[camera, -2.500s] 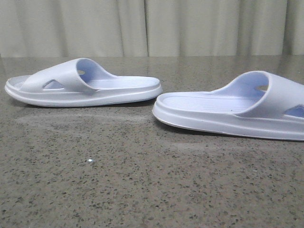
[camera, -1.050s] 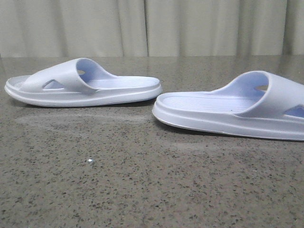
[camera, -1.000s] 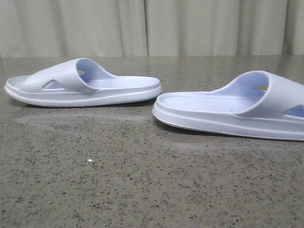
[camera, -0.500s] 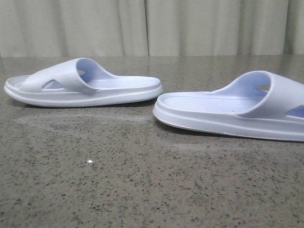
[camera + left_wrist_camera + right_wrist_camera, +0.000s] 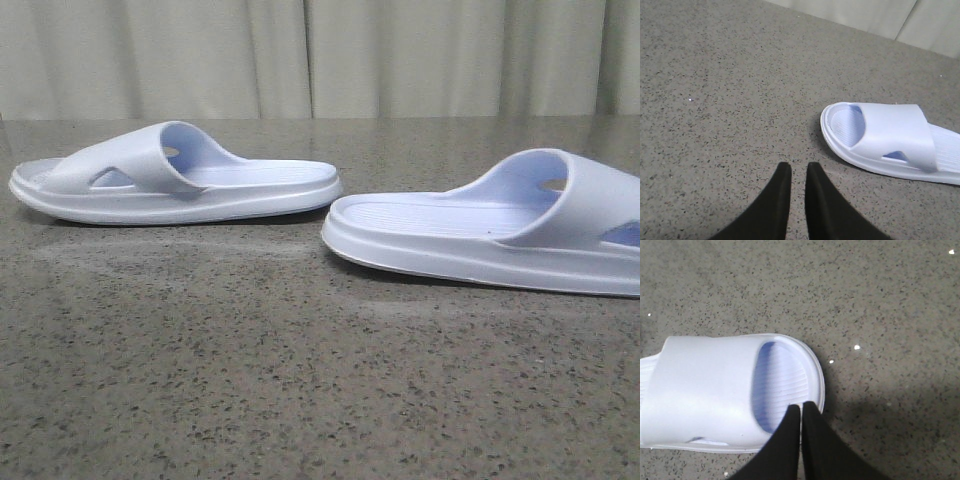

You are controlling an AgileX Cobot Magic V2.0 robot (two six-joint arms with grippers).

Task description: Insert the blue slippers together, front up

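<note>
Two blue slippers lie sole-down on the speckled grey table. In the front view the left slipper point(image 5: 180, 185) has its strap toward the left, and the right slipper point(image 5: 480, 240) has its strap toward the right; their heels nearly meet in the middle. Neither gripper shows in the front view. My left gripper point(image 5: 798, 169) is shut and empty, with a thin gap between its black fingers, over bare table beside the left slipper's toe point(image 5: 895, 135). My right gripper point(image 5: 801, 407) is shut and empty, above the toe end of the right slipper point(image 5: 710, 390).
A pale curtain point(image 5: 320, 55) hangs behind the table's far edge. The grey stone tabletop point(image 5: 300, 380) stretches in front of the slippers. Small white specks point(image 5: 856, 346) lie on the table near the right slipper.
Both slippers stay where they were. A small white speck on the table in front of the left slipper no longer shows.
</note>
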